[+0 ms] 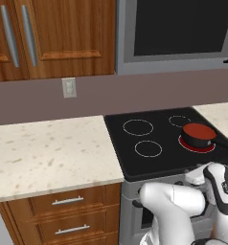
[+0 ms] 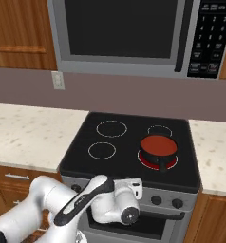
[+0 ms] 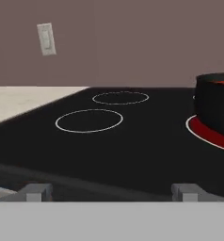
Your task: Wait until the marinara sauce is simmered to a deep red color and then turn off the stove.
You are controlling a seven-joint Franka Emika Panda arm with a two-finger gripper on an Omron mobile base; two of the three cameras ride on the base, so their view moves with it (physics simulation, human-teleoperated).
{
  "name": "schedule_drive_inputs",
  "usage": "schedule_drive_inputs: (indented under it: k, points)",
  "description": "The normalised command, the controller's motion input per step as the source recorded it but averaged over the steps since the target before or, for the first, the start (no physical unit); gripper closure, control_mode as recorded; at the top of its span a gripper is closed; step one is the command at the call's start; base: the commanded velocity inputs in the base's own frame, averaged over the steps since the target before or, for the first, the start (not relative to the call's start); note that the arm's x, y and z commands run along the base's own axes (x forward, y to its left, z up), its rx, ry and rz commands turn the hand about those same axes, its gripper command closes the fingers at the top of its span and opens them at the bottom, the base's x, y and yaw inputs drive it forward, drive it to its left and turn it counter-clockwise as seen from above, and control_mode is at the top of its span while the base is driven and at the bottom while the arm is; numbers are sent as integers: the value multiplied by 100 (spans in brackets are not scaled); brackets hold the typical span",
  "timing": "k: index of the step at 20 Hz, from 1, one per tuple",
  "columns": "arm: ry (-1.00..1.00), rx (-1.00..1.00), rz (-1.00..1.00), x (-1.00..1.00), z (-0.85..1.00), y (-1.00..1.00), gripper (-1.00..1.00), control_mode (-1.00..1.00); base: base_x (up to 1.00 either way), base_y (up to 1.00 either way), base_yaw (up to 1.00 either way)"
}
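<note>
The smooth orange-red marinara sauce (image 2: 158,144) fills a small dark saucepan (image 1: 199,135) on the glowing red front-right burner ring (image 2: 148,163) of the steel stove with black glass top (image 2: 119,156). A speckled cream tabletop (image 1: 44,153) flanks it under a mauve wall, wooden cabinets and a steel microwave (image 2: 129,33). The fingers (image 3: 36,192) stand released, wide apart, low at the stove's front edge, the saucepan ahead and to their right.

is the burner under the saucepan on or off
On. A red ring glows on the stove around the base of the saucepan; the other burner circles are plain white outlines.
</note>
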Motion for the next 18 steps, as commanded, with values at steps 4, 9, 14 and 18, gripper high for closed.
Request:
schedule_drive_inputs:
  k: [4, 9, 14, 18]
  points:
    - [-20, 0, 21, 0, -87, -44, -100, -100, 0, 0, 0]
    - [-11, -1, 19, 0, -80, -60, -100, -100, 0, 0, 0]
    - [-10, 0, 13, -8, -58, -73, -100, -100, 0, 0, 0]
    - [-5, 0, 2, 0, -10, -19, -100, -100, 0, 0, 0]
